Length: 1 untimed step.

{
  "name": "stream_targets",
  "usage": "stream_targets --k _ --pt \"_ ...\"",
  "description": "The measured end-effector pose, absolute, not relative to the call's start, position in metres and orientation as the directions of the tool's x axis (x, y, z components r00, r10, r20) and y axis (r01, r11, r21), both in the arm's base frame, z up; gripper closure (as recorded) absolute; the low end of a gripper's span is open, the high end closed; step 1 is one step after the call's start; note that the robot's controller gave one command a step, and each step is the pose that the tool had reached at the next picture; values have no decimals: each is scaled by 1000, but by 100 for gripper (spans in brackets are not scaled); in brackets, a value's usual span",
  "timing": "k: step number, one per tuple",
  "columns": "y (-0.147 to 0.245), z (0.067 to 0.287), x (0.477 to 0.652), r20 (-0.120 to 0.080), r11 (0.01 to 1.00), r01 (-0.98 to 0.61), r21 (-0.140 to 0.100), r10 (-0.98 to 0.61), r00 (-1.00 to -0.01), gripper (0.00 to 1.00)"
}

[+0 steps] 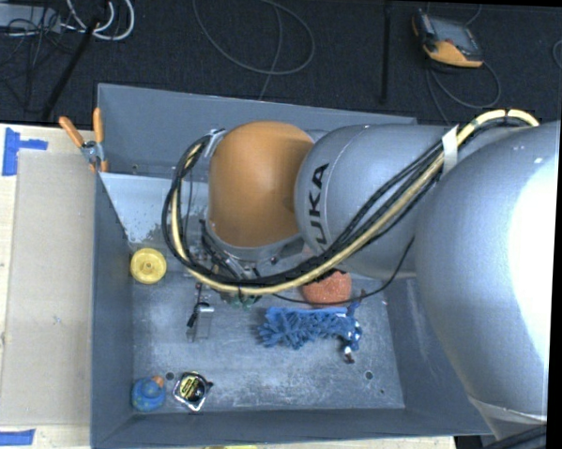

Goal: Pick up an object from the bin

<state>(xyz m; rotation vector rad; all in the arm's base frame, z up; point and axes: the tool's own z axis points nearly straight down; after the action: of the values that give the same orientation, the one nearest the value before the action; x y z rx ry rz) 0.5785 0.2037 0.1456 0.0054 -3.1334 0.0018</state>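
Observation:
My gripper [198, 322] reaches down from under the orange wrist cover to the bin floor, left of centre, with bare floor around its tip. A yellow round disc [148, 265] lies up and to its left. A blue frilly brush-like thing [304, 326] lies to its right. Behind that, an orange-red spongy ball [326, 289] is partly hidden under the arm. Nothing shows in the gripper.
At the front left corner lie a small blue round thing [147, 393] and a yellow-and-black tape measure [191, 390]. The arm and its cables cover the back and right of the bin.

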Motion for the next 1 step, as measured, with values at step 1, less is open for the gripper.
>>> stream_targets --k 1 --pt "203 150 580 1 1000 0 0 0 -1000 0"
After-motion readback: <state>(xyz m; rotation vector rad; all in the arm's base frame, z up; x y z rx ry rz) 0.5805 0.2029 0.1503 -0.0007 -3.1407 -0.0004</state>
